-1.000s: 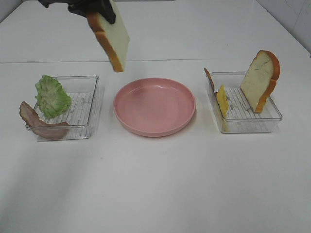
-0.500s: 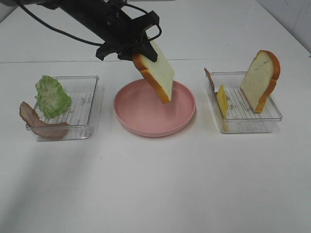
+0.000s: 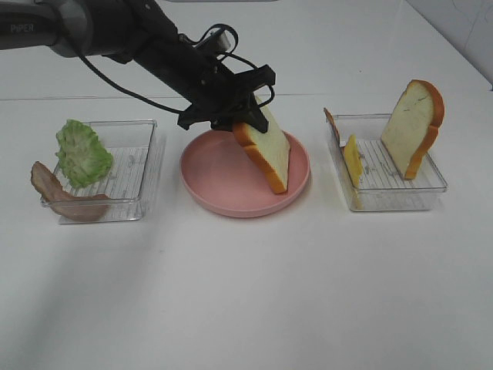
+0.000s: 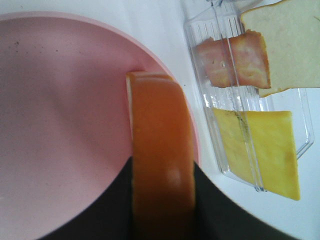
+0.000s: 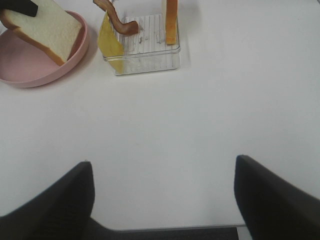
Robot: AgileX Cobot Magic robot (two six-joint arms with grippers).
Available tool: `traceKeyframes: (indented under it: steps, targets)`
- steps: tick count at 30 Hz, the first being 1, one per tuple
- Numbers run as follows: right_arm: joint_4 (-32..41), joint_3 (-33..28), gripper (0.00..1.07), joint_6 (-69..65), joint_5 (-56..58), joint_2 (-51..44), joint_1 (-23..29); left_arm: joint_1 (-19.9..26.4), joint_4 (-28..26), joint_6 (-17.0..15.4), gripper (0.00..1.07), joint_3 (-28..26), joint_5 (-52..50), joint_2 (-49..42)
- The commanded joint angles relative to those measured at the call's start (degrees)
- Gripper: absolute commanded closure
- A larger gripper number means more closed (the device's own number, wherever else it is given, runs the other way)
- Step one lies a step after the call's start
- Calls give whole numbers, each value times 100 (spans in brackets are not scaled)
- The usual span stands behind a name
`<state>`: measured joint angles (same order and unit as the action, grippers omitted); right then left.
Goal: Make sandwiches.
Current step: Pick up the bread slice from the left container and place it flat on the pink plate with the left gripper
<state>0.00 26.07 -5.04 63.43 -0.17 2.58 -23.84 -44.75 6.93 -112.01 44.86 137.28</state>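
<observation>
We see one white bread slice (image 3: 268, 154) with an orange-brown crust tilted steeply in the left gripper (image 3: 248, 122), clamped at its top, its lower corner down by the right rim of the plate (image 3: 219, 169); whether it touches we cannot tell. A second slice (image 3: 414, 127) stands nearly upright on edge in the right tray (image 3: 400, 202), with a yellow cheese (image 3: 353, 162) square leaning on that tray's left wall and a bacon strip (image 3: 331, 123) poking up at its back left corner. Ruffled green lettuce (image 3: 82, 154) stands in the left tray (image 3: 135, 173), and a brown bacon piece (image 3: 58, 196) drapes over its front left corner.
</observation>
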Motion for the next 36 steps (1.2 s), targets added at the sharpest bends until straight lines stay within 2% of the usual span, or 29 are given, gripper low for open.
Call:
traceKeyframes:
  steps: [1, 3, 5, 6, 8, 9, 10, 11, 12, 13, 17, 19, 20, 21, 22, 25, 26, 27, 28, 29, 30, 32, 35, 36]
  targets:
    - [0, -17, 32, 29, -46, -183, 0, -29, -74, 11, 107, 6, -46, 57]
    - [0, -17, 32, 29, -46, -183, 0, -29, -63, 11, 106, 6, -40, 86]
    - [0, -17, 32, 29, -46, -183, 0, -29, -63, 11, 95, 6, -40, 86]
    - [0, -17, 32, 29, -46, -183, 0, -29, -63, 11, 95, 6, -40, 86]
    - [0, -17, 32, 29, -46, -183, 0, -34, -46, 11, 72, 6, 23, 86]
    - [0, -17, 32, 29, -46, -183, 0, -34, -46, 11, 72, 6, 23, 86]
    - [0, -17, 32, 29, -46, -183, 0, -52, -11, 11, 64, 6, 63, 86]
    - [0, -17, 32, 29, -46, -183, 0, -52, -11, 11, 64, 6, 63, 86]
    - [0, -17, 32, 29, -46, -183, 0, -97, 63, 11, 54, 6, 126, 86]
    - [0, -17, 32, 29, -46, -183, 0, -97, 109, 6, 50, 6, 143, 86]
    - [0, -17, 32, 29, -46, -183, 0, -97, 275, -166, 44, 6, 229, 74]
    - [0, -17, 32, 29, -46, -183, 0, -97, 968, -487, 42, -34, 556, -57]
    - [0, -17, 32, 29, -46, -183, 0, -97, 968, -487, 42, -34, 556, -57]
    - [0, -17, 32, 29, -46, -183, 0, -97, 1215, -561, 42, -34, 630, -97]
    - [0, -17, 32, 29, -46, -183, 0, -97, 1679, -693, 42, -40, 779, -206]
    - [0, -17, 32, 29, -46, -183, 0, -97, 1851, -785, 42, -57, 854, -258]
    - [0, -17, 32, 29, -46, -183, 0, -97, 2235, -928, 41, -97, 1031, -350]
    - [0, -17, 32, 29, -46, -183, 0, -97, 2567, -1083, 37, -166, 1232, -458]
    - [0, -17, 32, 29, -46, -183, 0, -97, 2567, -1083, 37, -166, 1232, -458]
    - [0, -17, 32, 29, -46, -183, 0, -97, 2865, -1186, 32, -229, 1438, -561]
    - [0, -17, 32, 29, -46, -183, 0, -97, 2865, -1186, 32, -229, 1438, -561]
    - [0, -17, 32, 29, -46, -183, 0, -97, 3180, -1272, 25, -401, 1902, -728]
    - [0, -17, 32, 29, -46, -183, 0, -97, 3260, -1295, 23, -458, 2126, -768]
    - [0, -17, 32, 29, -46, -183, 0, -97, 3461, -1375, 22, -607, 2590, -859]
